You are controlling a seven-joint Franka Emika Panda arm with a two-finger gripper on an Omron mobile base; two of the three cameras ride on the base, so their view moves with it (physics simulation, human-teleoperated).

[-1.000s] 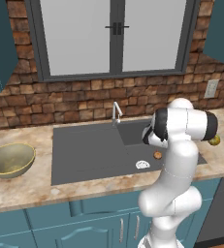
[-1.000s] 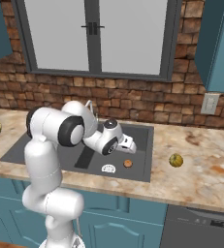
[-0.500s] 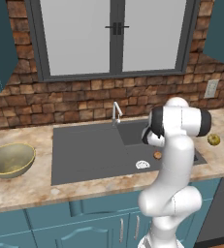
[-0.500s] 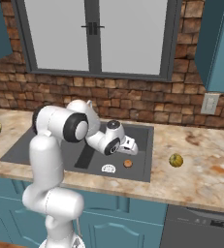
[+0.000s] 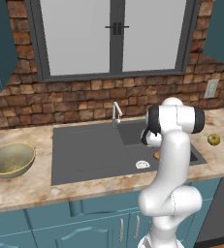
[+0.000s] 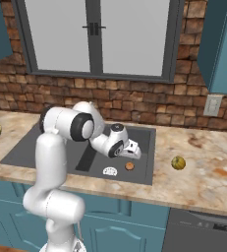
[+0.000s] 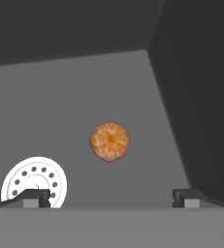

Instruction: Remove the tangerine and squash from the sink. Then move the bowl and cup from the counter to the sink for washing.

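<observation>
The tangerine (image 7: 109, 141) lies on the floor of the dark grey sink (image 6: 56, 147), in its deeper basin beside the white drain (image 7: 34, 181). My gripper (image 7: 111, 198) hangs open just above it, with the fruit centred ahead between the two fingertips (image 7: 36, 197). From the right base view, the gripper (image 6: 134, 150) sits over the tangerine (image 6: 129, 166). The yellow-green squash (image 6: 178, 163) rests on the counter right of the sink, also seen as the squash (image 5: 213, 139). The olive bowl (image 5: 9, 160) stands on the counter left of the sink. The cup is out of view.
A chrome faucet (image 5: 116, 112) rises at the sink's back edge. The basin's dark walls (image 7: 196, 97) close in to the right of the tangerine. A brick wall with a window runs behind the counter, and a wall outlet (image 5: 211, 88) sits at the right.
The arm's upper links have swung slightly and the hand has eased a little lower over the tangerine. The fruits and bowl have not moved.
</observation>
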